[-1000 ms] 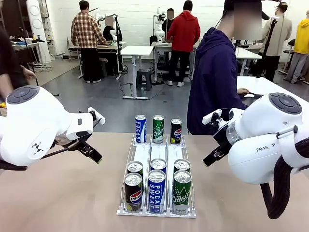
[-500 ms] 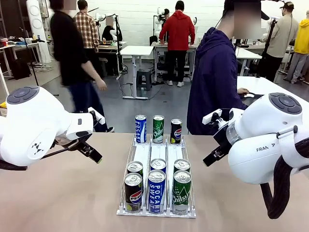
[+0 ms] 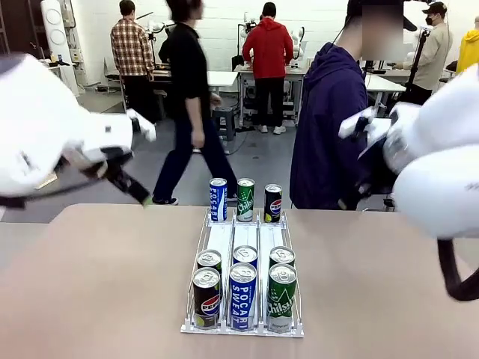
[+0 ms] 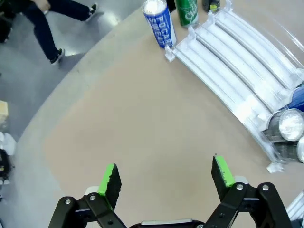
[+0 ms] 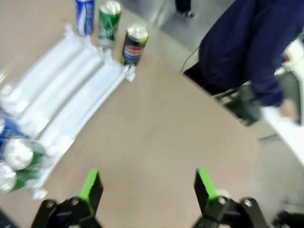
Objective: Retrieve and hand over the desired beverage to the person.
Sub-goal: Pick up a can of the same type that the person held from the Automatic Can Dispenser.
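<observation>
Front view: the person [image 3: 327, 127] in a dark purple hooded jacket stands at the far side of the table [image 3: 97, 284], to the right of a white rack [image 3: 221, 241]. At the rack's far end stand a blue Pocari Sweat can [image 3: 218, 200], a green can [image 3: 245, 199] and a Pepsi can [image 3: 273, 203]. Six more cans [image 3: 242, 284] crowd its near end. The left claw [image 4: 165, 175] and the right claw [image 5: 148, 183] hang above bare table, jaws spread wide, gripping nothing.

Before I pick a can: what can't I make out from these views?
- Front view: second-row cans, labels hidden behind the front cans.
- Right wrist view: front cans motion-blurred and cut by the left edge; the person's hand blurred.
- Left wrist view: the same cans cut off by the right edge, labels unseen.
</observation>
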`<control>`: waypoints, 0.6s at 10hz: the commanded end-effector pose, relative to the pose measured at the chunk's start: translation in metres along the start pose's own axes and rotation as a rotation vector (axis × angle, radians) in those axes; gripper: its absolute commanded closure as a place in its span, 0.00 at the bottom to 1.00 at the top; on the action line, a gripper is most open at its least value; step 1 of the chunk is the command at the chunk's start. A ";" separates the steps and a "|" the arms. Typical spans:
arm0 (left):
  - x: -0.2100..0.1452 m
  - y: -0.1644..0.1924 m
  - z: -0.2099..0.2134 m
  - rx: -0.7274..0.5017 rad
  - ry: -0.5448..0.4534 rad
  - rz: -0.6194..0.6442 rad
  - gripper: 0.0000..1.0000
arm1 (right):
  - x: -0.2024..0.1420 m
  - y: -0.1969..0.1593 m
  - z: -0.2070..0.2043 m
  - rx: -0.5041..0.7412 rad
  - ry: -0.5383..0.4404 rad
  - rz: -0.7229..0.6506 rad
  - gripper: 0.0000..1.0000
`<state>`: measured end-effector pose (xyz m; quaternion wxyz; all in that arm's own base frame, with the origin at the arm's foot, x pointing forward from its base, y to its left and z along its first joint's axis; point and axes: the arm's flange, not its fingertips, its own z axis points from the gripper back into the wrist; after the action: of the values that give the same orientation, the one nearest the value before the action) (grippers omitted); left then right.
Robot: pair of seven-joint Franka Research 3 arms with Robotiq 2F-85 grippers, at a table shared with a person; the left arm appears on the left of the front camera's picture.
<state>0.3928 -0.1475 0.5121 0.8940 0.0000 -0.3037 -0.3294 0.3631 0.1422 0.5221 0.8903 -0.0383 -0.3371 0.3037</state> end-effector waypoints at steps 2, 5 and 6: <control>0.034 0.007 0.083 0.000 0.011 -0.032 0.00 | 0.030 0.000 0.092 -0.017 -0.019 0.026 0.00; 0.036 0.006 0.104 0.006 -0.013 -0.027 0.00 | 0.031 -0.003 0.113 -0.026 -0.037 0.016 0.00; 0.036 0.006 0.104 0.006 -0.013 -0.027 0.00 | 0.031 -0.003 0.113 -0.026 -0.037 0.016 0.00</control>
<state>0.3555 -0.1437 0.6266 0.8866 0.0071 -0.3114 -0.3420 0.3078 0.1431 0.6402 0.8823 -0.0477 -0.3520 0.3088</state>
